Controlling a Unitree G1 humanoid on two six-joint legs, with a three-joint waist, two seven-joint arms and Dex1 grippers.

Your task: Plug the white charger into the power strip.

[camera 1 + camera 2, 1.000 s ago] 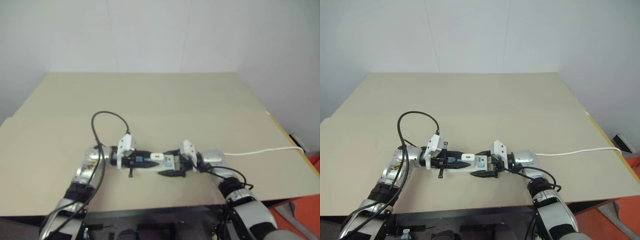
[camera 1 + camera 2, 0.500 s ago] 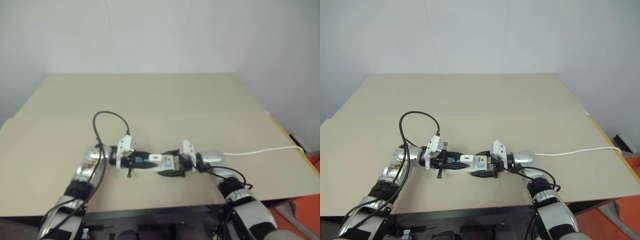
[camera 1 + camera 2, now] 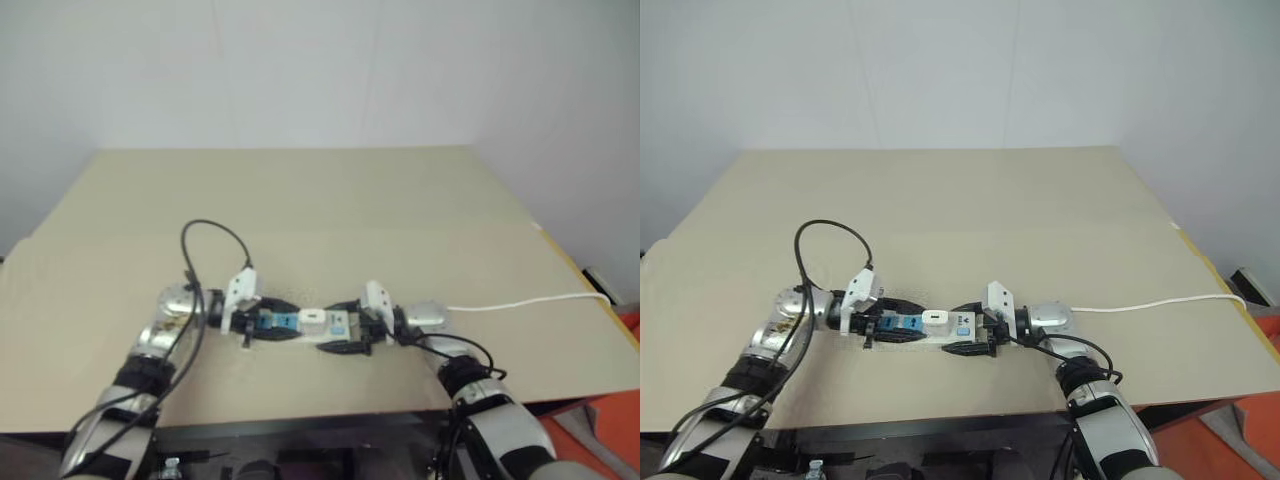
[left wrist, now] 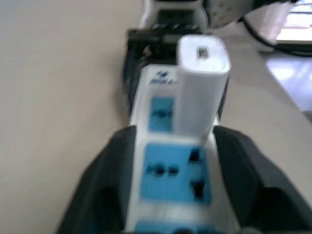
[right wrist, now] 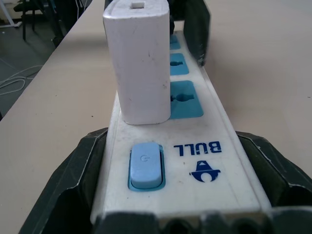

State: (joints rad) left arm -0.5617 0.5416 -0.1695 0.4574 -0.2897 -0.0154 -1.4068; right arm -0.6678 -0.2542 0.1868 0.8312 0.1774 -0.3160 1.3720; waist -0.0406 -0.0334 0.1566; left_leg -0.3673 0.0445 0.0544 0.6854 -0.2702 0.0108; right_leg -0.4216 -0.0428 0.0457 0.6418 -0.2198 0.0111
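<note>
White charger stood plugged into your power strip near the table's front edge; right gripper clamped the strip's switch end, left gripper spread, straddling the other end.

white charger upright, plugged into white power strip

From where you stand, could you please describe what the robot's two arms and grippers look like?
Both arms are silver-grey metal with black bands near the forearms. Each ends in a white housing carrying two black fingers: left gripper, right gripper. A thin black cable loops up above the left wrist; shorter black cables curl beside the right wrist.
</note>
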